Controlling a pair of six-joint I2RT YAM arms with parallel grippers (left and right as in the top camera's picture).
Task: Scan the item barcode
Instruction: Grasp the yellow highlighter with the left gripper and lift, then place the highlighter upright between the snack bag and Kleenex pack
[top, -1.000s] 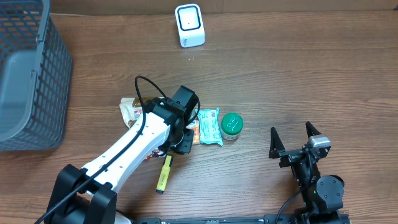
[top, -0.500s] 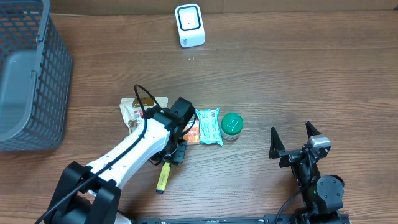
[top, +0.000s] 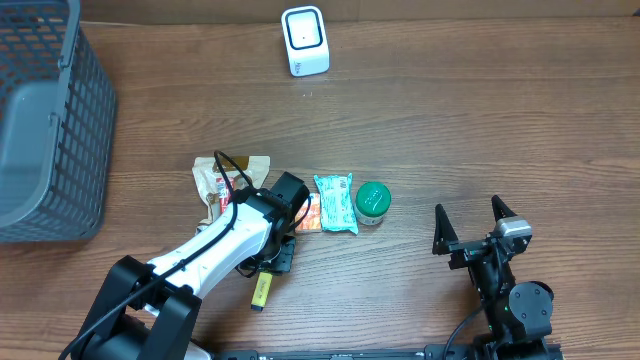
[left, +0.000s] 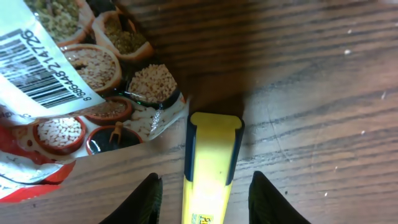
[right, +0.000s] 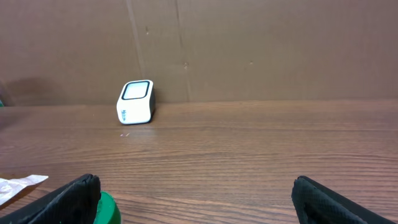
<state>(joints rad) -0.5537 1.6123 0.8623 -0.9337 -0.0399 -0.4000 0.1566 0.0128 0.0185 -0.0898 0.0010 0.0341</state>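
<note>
A yellow pen-shaped item (left: 211, 168) with dark edges lies on the wooden table, and its lower end shows in the overhead view (top: 262, 288). My left gripper (left: 205, 180) hangs low over its upper end, open, one finger on each side with a gap to both. Just left of it lies a snack packet (left: 74, 93) printed with bowls of grains, its barcode label facing up. The white scanner (top: 305, 40) stands at the far edge of the table. My right gripper (top: 478, 222) rests open and empty at the near right.
A teal packet (top: 337, 203), a small orange packet (top: 310, 212) and a green-lidded jar (top: 373, 200) lie in a row right of my left arm. A grey plastic basket (top: 50, 120) fills the far left corner. A brown wall stands behind the scanner (right: 135, 102).
My left arm has drawn back toward the table's front, from over the orange packet to over the yellow item, and its jaws have spread a little. The right arm has not moved.
</note>
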